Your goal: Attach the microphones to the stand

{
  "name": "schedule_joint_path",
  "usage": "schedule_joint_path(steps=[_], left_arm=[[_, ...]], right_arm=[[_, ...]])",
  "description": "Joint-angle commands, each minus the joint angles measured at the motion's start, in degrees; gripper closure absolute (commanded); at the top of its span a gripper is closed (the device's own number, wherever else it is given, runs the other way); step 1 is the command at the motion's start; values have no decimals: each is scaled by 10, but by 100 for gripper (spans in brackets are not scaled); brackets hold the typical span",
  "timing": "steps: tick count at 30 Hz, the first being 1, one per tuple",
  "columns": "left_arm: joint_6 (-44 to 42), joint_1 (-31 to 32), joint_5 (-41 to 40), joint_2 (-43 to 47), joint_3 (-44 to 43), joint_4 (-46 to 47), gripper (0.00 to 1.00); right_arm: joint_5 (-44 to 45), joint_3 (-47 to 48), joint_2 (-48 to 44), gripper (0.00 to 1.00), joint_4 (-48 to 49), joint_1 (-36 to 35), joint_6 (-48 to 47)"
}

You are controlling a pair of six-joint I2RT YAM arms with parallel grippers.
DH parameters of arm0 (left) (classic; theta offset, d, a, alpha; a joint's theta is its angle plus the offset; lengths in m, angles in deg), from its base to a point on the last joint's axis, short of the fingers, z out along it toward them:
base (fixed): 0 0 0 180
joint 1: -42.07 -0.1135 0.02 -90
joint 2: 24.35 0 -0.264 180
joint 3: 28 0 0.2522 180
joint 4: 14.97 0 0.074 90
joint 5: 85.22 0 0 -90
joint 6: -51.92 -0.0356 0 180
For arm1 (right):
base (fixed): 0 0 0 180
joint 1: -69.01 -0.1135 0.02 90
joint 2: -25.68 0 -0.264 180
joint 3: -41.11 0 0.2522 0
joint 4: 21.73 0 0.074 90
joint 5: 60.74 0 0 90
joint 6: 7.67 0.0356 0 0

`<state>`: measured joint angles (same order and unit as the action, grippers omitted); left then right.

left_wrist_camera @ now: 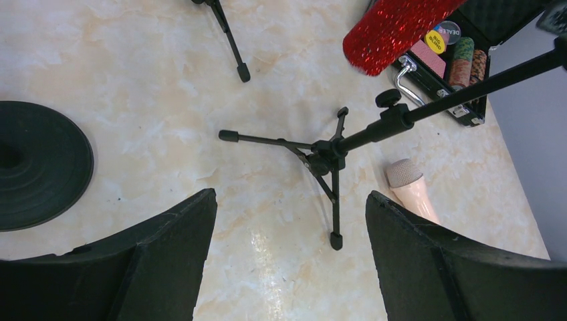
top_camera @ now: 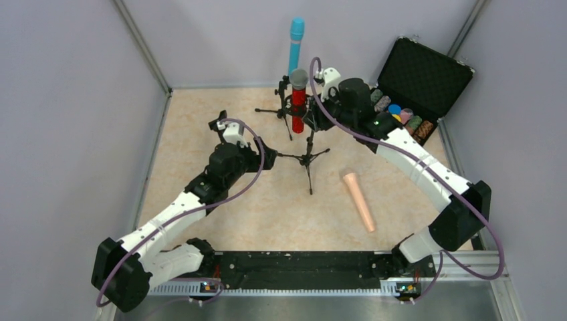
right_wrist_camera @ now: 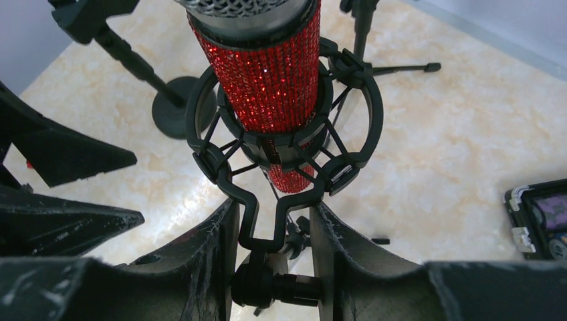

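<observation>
Two of three look done: blue microphone [top_camera: 296, 43] upright on its stand, red microphone [right_wrist_camera: 267, 73] seated in the mount [right_wrist_camera: 341, 177], whose neck the right gripper [right_wrist_camera: 274, 214] pinches; peach microphone [top_camera: 359, 199] lies on the table [top_camera: 267, 207]; left gripper [left_wrist_camera: 289, 195] spread, empty.

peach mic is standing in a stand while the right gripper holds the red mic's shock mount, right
No: the top view shows the peach mic lying flat on the table. The right gripper does hold the shock mount around the red mic.

light: bright, even, overhead | shadows: faint | glare: soft patch on table [left_wrist_camera: 264, 244] | focus: sharp
</observation>
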<state>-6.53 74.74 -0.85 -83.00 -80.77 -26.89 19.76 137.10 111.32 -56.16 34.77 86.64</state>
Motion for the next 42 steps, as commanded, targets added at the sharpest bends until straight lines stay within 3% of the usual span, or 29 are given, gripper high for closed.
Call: schedule_joint_path(steps=[1,13,31,42], left_arm=[[-5,-2,-6,8,-14,15,14],[-14,-3,-12,9,-13,12,14],[-17,-3,-15,8,-10,11,13],[-16,-3,-1,4,-10,10,13]], right_arm=[[36,63,-29,100,64,-6,4],[114,173,16,100,24,-5,-18],[196,380,148,100,-109,53,18],[179,524,262,100,-209,83,86]])
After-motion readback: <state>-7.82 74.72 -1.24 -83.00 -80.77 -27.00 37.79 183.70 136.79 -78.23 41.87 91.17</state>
